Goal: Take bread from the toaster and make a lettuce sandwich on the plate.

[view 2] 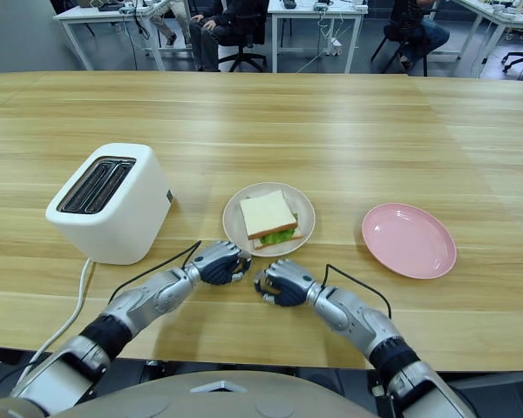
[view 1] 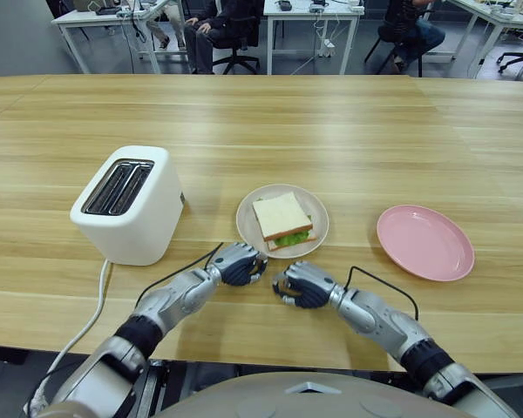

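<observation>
Wooden table lies before you. Sandwich sits on beige plate, lettuce peeking from its near edge. Toaster stands left of plate, pink plate right of it, both apart. Your left hand is clenched, holding nothing, at plate's near-left rim. Your right hand is clenched, holding nothing, just below plate.
</observation>
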Tool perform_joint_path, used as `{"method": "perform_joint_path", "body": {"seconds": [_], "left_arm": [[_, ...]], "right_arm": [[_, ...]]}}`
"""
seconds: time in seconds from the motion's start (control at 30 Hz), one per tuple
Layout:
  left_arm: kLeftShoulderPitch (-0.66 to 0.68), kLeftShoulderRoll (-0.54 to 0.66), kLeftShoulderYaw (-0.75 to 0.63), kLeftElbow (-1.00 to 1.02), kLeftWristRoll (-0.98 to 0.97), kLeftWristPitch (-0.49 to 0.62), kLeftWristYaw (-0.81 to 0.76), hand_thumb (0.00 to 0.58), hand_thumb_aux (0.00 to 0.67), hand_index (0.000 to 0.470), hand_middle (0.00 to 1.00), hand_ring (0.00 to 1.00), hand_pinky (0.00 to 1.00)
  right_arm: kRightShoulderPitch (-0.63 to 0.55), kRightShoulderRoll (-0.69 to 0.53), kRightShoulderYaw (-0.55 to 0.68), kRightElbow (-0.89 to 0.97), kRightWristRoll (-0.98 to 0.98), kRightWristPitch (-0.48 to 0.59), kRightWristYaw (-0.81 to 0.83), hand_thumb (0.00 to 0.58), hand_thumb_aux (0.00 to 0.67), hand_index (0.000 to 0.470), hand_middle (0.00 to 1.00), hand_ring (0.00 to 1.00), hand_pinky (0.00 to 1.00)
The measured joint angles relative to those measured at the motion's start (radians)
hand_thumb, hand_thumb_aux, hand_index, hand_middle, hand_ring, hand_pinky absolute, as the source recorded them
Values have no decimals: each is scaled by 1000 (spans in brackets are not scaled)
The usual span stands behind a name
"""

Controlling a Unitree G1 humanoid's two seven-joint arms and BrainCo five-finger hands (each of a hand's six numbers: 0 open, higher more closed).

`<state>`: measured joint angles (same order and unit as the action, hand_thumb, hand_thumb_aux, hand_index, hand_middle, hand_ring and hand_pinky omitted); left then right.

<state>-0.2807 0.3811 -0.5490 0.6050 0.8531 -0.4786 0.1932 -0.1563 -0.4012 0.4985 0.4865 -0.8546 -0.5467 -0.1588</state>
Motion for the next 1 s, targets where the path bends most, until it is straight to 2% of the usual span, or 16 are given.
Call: {"method": "perform_joint_path", "body": {"seconds": [0.1,0.23,0.37,0.4,0.47,0.5,0.53,0.57,0.6,0.63,0.67,0.7,0.83,0.9,1.0], "left_arm": [[-71,-34,-22,85,48,50,104,580,670,460,804,804,804],[-119,-58,-24,159,61,89,202,580,670,460,796,796,796],[-140,-52,-24,179,60,108,247,580,670,460,796,796,796],[-138,-46,-24,175,59,107,251,580,670,460,769,769,769],[-122,-28,-20,154,44,96,250,580,670,460,486,486,486],[-90,-14,-7,116,14,73,243,580,670,460,337,337,337],[-43,-2,19,67,-41,37,215,580,670,460,337,337,337],[11,8,39,14,-102,-3,181,464,370,254,8,8,8],[50,14,51,-19,-155,-29,146,0,0,0,0,0,0],[125,31,76,-104,-253,-83,94,0,0,0,0,0,0],[169,39,89,-155,-319,-116,62,0,0,0,0,0,0],[250,54,101,-248,-462,-161,-8,0,0,0,0,0,0],[443,68,138,-486,-845,-255,-179,0,0,0,0,0,0],[519,65,175,-553,-966,-276,-228,0,0,0,0,0,0],[589,31,208,-588,-1054,-287,-274,0,0,0,0,0,0]], "right_arm": [[-89,-2,-1,88,-73,89,-141,580,670,460,1000,1000,1000],[-167,-8,0,174,-104,149,-247,580,670,460,1000,1000,1000],[-212,-19,0,216,-107,166,-311,580,670,460,1000,1000,1000],[-211,-23,0,213,-101,161,-315,580,670,460,1000,1000,1000],[-198,-36,-2,190,-77,136,-310,580,670,460,933,933,933],[-176,-46,-8,160,-40,102,-297,580,670,460,804,804,804],[-137,-52,-31,118,34,54,-253,580,670,460,678,678,678],[-89,-58,-48,72,113,6,-209,580,670,460,396,396,396],[-58,-61,-54,43,182,-22,-163,580,670,460,0,0,0],[10,-64,-74,-32,308,-71,-93,542,499,343,0,0,0],[47,-68,-81,-77,384,-95,-54,542,499,343,0,0,0],[115,-74,-98,-157,528,-124,13,0,0,0,0,0,0],[291,-68,-155,-382,908,-153,167,0,0,0,0,0,0],[365,-47,-187,-431,1009,-164,215,0,0,0,0,0,0],[442,-18,-217,-427,1052,-175,262,0,0,0,0,0,0]]}}
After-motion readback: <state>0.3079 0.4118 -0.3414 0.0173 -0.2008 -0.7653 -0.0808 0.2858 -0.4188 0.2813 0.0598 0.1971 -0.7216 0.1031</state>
